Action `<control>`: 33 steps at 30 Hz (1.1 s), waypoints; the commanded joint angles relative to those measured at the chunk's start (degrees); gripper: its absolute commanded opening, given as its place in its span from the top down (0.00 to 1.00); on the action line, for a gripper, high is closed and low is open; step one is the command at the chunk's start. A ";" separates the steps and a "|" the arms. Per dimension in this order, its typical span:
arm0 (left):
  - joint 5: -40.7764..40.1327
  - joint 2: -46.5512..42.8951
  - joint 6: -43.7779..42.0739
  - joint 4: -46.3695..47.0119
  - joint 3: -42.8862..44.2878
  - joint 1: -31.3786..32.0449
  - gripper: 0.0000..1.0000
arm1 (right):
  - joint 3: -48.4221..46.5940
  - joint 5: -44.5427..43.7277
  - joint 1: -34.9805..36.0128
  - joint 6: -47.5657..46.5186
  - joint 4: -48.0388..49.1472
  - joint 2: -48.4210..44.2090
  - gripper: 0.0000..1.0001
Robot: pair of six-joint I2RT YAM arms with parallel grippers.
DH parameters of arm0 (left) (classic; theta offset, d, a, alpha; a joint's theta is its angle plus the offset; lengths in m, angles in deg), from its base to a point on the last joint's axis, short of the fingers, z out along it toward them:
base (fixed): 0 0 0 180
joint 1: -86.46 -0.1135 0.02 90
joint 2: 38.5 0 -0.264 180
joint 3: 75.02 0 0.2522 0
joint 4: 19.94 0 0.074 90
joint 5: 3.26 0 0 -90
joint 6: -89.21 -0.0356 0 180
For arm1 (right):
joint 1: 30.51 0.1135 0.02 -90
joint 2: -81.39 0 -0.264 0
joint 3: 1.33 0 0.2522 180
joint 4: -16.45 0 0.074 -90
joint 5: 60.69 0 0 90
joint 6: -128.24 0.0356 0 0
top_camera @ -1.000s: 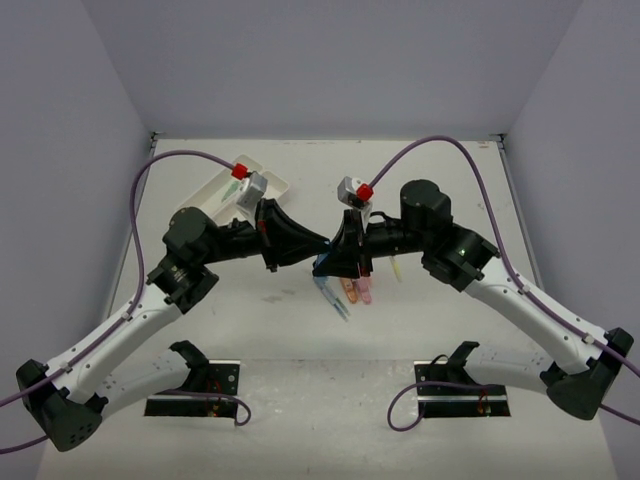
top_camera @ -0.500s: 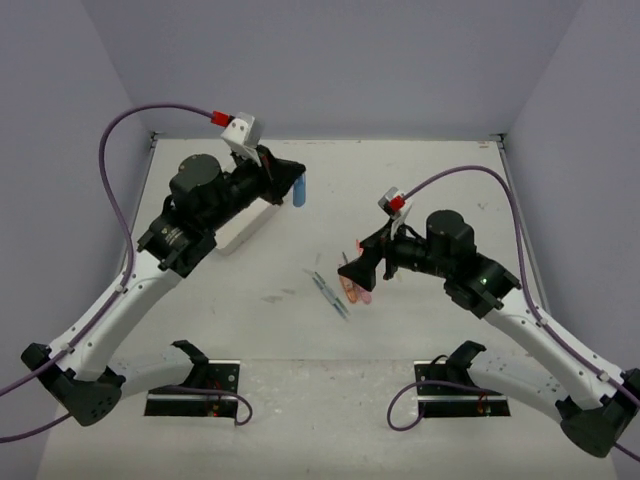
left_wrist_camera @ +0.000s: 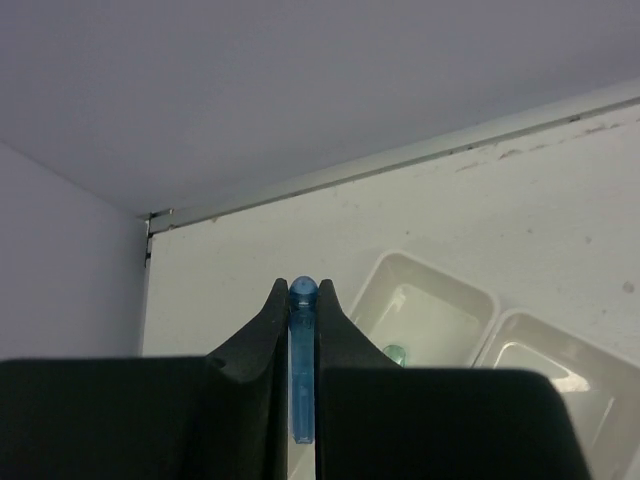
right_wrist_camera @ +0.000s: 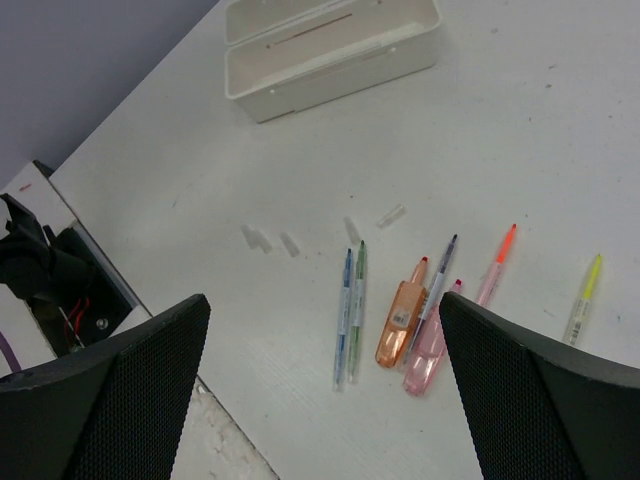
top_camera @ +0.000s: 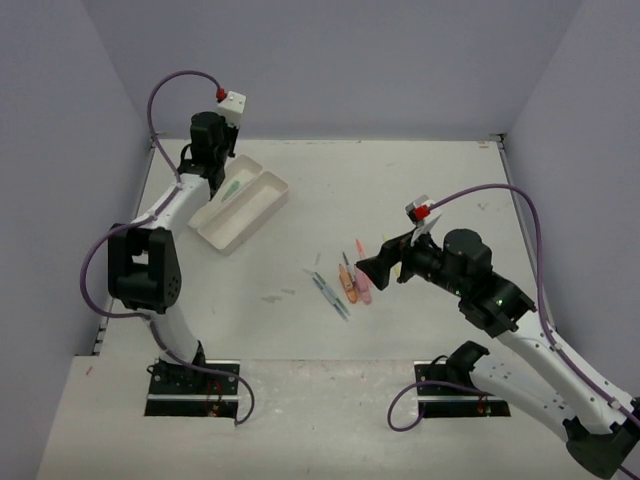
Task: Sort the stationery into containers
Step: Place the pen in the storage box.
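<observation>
1. Two white trays (top_camera: pixel 262 215) lie side by side at the far left of the table (top_camera: pixel 430 180), and a green item (top_camera: pixel 232 188) lies in the farther one.
2. The left gripper (left_wrist_camera: pixel 303 292) hangs above their far end, clamped on a blue marker (left_wrist_camera: pixel 302 385).
3. The right gripper (right_wrist_camera: pixel 322 330), fingers wide apart, hovers over stationery lying mid-table: an orange marker (right_wrist_camera: pixel 402 312), a pink marker (right_wrist_camera: pixel 428 352) and thin pens (right_wrist_camera: pixel 345 318).

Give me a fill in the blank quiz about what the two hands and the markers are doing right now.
The left hand is shut on a ___ marker.
The right hand is ___, holding nothing.
The orange marker lies on the ___.
Missing words: blue; open; table.
</observation>
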 commanded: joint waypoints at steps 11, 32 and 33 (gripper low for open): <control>10.62 9.78 -6.16 12.12 -8.95 -5.94 1.00 | 0.22 0.53 -0.11 0.48 1.86 -1.43 0.01; 7.83 -22.36 38.11 -20.99 -1.21 -5.90 0.00 | -8.43 -16.60 10.65 6.21 -4.96 31.56 0.12; 9.49 -25.50 40.58 -23.01 -3.25 -5.94 0.00 | -8.96 -17.45 11.80 6.88 -5.05 33.56 0.16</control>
